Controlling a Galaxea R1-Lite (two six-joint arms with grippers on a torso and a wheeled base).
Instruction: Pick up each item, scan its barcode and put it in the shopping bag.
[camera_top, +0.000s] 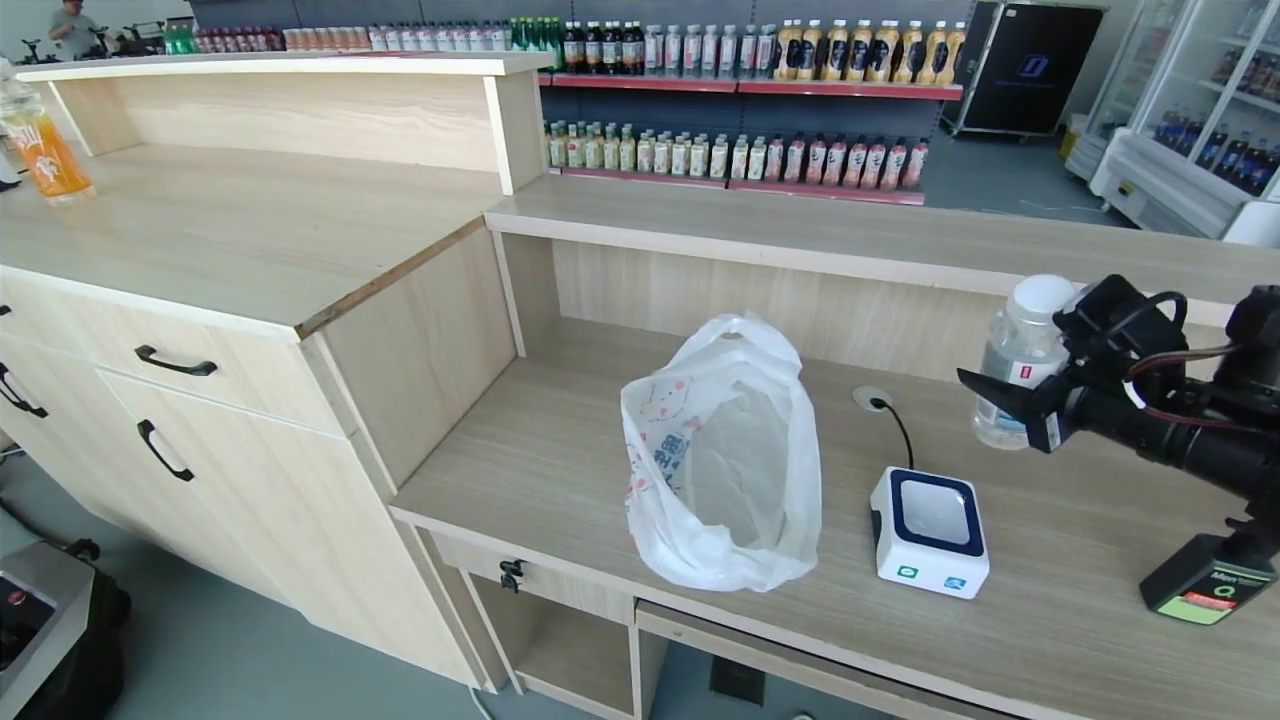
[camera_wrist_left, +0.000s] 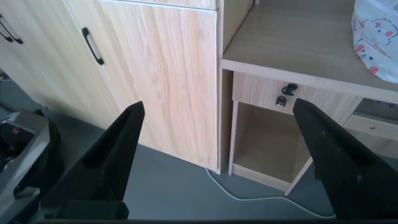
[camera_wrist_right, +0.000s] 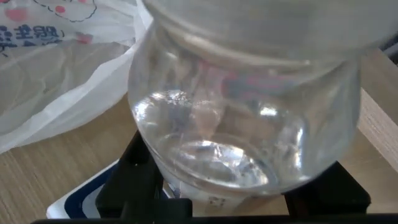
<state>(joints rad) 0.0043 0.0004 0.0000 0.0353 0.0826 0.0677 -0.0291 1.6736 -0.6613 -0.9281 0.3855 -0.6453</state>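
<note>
A clear water bottle (camera_top: 1018, 365) with a white cap is upright at the right of the counter, and my right gripper (camera_top: 1005, 388) is shut on its body. In the right wrist view the bottle (camera_wrist_right: 242, 118) sits between the dark fingers (camera_wrist_right: 130, 183). The white shopping bag (camera_top: 722, 455) stands open mid-counter, to the left of the bottle. A white, blue-framed barcode scanner (camera_top: 930, 530) sits between bag and bottle. My left gripper (camera_wrist_left: 217, 155) hangs open and empty above counter height, beside the cabinet front.
An orange drink bottle (camera_top: 45, 150) stands on the raised counter (camera_top: 250, 230) far left. A black-and-green device (camera_top: 1205, 580) rests on the counter near the right front edge. The scanner's cable runs to a hole (camera_top: 872, 398). Drink shelves (camera_top: 740, 90) line the back.
</note>
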